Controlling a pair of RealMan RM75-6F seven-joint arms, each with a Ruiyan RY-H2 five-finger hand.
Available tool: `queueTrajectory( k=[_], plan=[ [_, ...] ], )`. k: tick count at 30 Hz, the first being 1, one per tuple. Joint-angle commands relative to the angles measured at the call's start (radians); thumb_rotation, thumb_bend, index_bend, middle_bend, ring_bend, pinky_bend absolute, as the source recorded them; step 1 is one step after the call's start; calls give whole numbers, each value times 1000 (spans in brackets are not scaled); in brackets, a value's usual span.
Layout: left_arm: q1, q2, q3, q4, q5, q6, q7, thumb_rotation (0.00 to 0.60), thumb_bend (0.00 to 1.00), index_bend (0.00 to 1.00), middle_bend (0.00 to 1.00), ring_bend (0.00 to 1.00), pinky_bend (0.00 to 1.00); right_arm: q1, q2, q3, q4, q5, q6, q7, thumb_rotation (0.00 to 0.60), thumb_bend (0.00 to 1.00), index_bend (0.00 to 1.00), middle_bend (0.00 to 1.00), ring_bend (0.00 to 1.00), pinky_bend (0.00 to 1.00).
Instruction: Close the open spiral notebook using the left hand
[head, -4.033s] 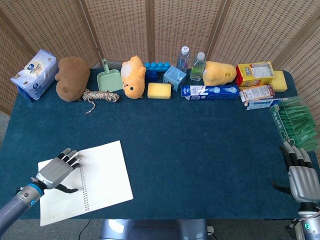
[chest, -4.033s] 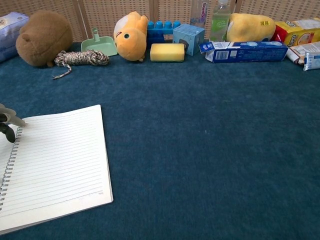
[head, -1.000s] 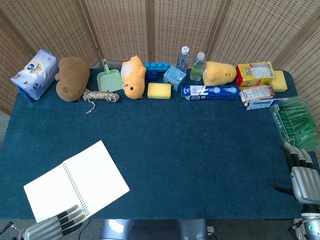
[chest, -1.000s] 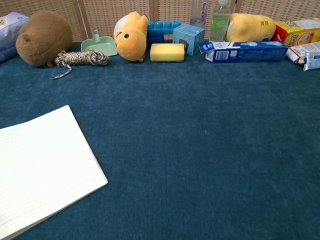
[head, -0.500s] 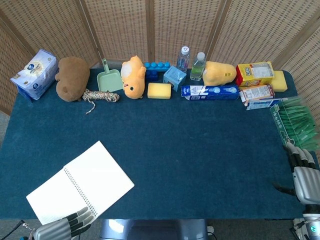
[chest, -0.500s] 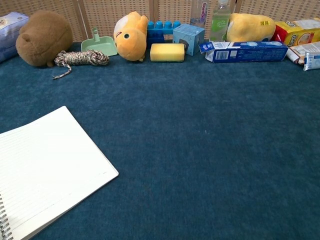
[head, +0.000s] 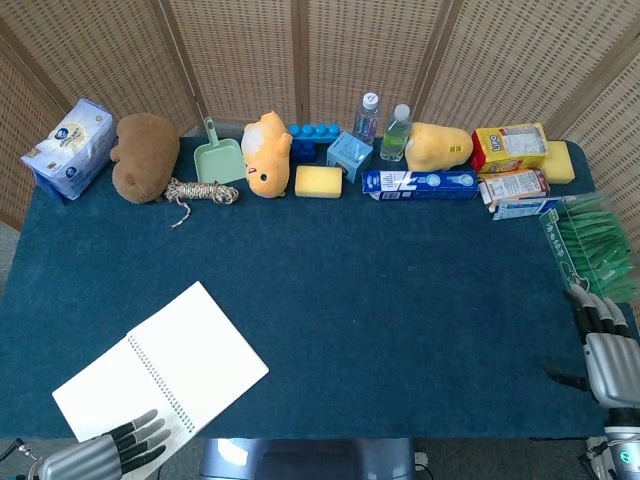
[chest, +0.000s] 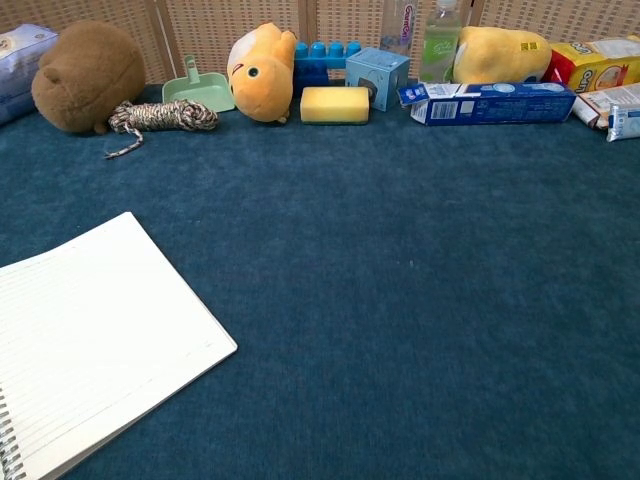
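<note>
Far from either robot hand, along the back edge of the blue surface (head: 400, 290), stand a tissue pack (head: 68, 147), a brown plush toy (head: 144, 156), a coil of rope (head: 199, 192), a green dustpan (head: 219, 157) and an orange plush toy (head: 266, 153). Further right come a yellow sponge (head: 319, 181), blue blocks (head: 314, 135), two bottles (head: 382, 125) and a blue carton (head: 418, 184). A green packet (head: 590, 250) lies nearest the right robot hand, just beyond it.

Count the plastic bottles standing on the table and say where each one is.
2. Both stand upright in the back row: the bottle with the white cap behind the light blue cube, and the greenish bottle just right of it, beside the yellow plush. None appears hidden.
</note>
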Motion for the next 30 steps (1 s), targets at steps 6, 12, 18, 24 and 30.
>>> queueTrajectory(
  k=[6, 12, 18, 24, 30],
  plan=[
    [81, -18, 54, 179, 46, 138, -63, 537, 159, 0, 0, 0, 0, 4, -14, -6, -5, -3, -7, -35, 600, 0, 0, 0, 0, 21],
    [138, -66, 46, 291, 42, 197, -53, 600, 159, 0, 0, 0, 0, 4, -16, -6, -8, -1, -7, -40, 600, 0, 0, 0, 0, 22],
    [182, -123, 46, 393, 31, 231, -70, 600, 158, 0, 0, 0, 0, 4, -13, -6, -6, 4, -11, -29, 600, 0, 0, 0, 0, 21],
    [227, -188, 28, 492, 12, 305, -81, 600, 159, 0, 0, 0, 0, 3, -9, -5, -6, 2, -10, -15, 600, 0, 0, 0, 0, 22],
    [250, -249, 19, 583, 8, 365, -95, 600, 159, 0, 0, 0, 0, 4, -7, -6, -6, 1, -12, -9, 600, 0, 0, 0, 0, 22]
  ],
)
